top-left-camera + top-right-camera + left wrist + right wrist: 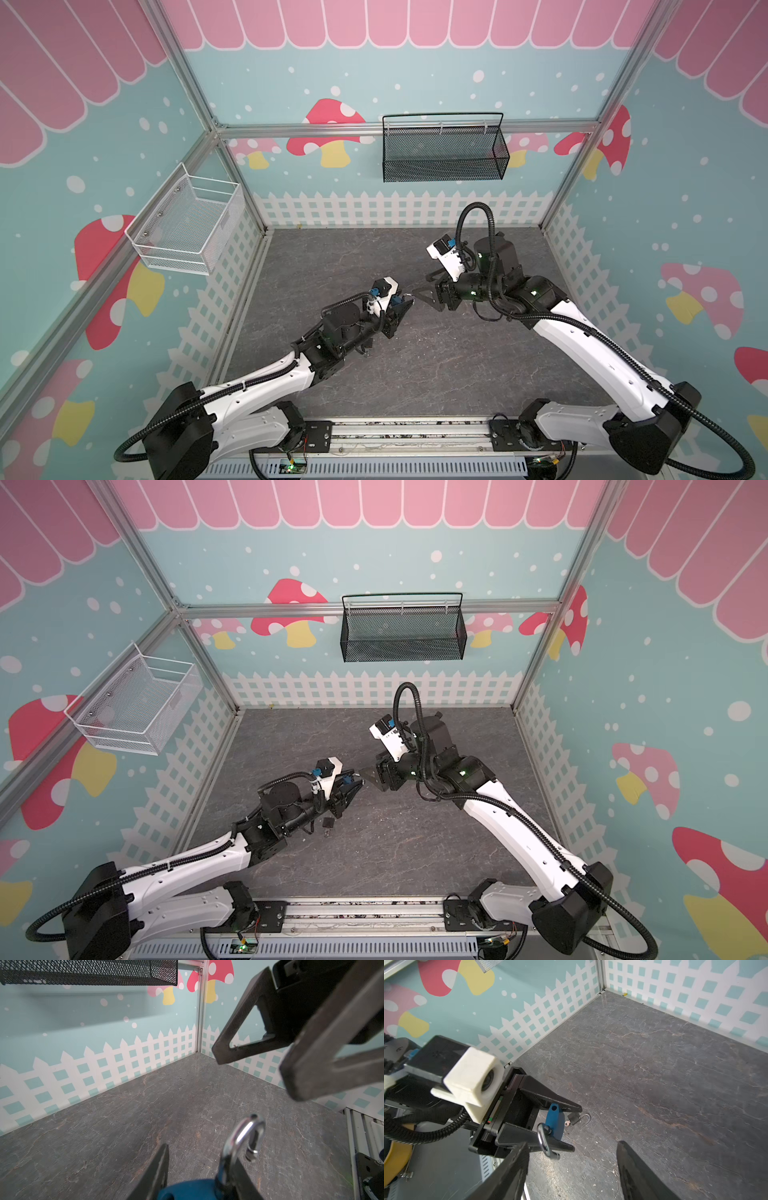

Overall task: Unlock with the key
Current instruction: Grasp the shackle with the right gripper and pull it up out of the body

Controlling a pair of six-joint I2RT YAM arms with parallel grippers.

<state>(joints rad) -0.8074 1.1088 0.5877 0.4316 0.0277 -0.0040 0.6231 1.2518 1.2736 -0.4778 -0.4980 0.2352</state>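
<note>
Seeing the left gripper (575,1128) clamping the blue padlock (555,1122) by its body, with the shackle (243,1132) sticking out past the fingertips. Why is it presenting it like that? — Jo

Guessing it's offering the shackle end to the right gripper (256,1073). That one is hanging just in front of it, jaws spread wide and carrying nothing. One shackle leg is showing a free end. An empty round hole is facing the right gripper, probably that leg's socket. So the lock is looking already open to me. — Sam

Then where is the key sitting? — Jo

Not finding one in the blue padlock. The end where a keyway would be is pointing back into the left gripper, so it's hiding behind the body and fingers. The left wrist view is cutting the body off at the frame edge, which isn't helping. — Sam

And the bits lying on the desk (675,1084) below the left gripper? — Jo

That's a small black padlock (574,1118) lying there with its shackle swung open. A small key (566,1123) is lying touching it or just beside it, and it's too small to tell whether it's inserted. In both top views it's reading only as a dark speck tucked by the left wrist. I'm not able to say which lock that key is fitting. — Sam
</note>
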